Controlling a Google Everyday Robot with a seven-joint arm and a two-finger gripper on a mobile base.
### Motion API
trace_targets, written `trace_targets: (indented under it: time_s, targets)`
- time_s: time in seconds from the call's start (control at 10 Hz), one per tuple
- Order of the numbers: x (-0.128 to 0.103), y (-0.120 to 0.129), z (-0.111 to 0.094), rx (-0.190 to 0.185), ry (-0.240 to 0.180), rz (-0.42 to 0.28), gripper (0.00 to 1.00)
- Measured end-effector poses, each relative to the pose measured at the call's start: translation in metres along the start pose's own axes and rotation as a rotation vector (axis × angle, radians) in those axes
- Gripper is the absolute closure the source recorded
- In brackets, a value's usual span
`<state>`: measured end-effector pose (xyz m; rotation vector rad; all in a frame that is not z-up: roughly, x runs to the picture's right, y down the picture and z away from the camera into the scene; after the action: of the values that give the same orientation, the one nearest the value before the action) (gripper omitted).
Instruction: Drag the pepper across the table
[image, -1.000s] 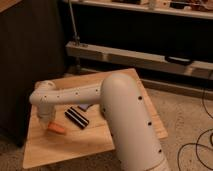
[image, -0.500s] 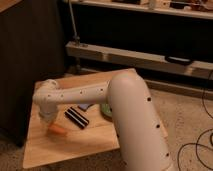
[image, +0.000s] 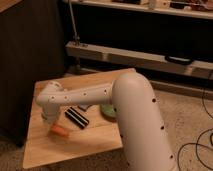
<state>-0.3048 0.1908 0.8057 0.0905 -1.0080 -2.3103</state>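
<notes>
Inventory of the scene, by count.
- Table (image: 90, 141): one, light wood.
- Pepper (image: 59, 131): one, orange-red, lying toward the table's front-left corner.
- Black striped block (image: 77, 118): one, near the middle of the table.
- Green bowl (image: 107, 111): one, toward the right edge, partly hidden by the arm.
- Robot arm (image: 135, 115): one, white.
- Gripper (image: 49, 119): one, low over the table's left side, just above the pepper.

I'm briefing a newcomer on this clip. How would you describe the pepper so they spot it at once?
Find the low light-wood table under the white arm. Toward its front left in the picture, right by the arm's pincer, lies the pepper. It is small, orange-red and tapered, unlike the black striped block and green bowl to its right.
</notes>
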Motion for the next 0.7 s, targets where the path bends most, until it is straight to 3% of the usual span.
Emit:
trace_targets:
  time_s: [0.7]
  targets:
    - [-0.013,-0.003,-0.004,0.005,0.060,-0.006,0.70]
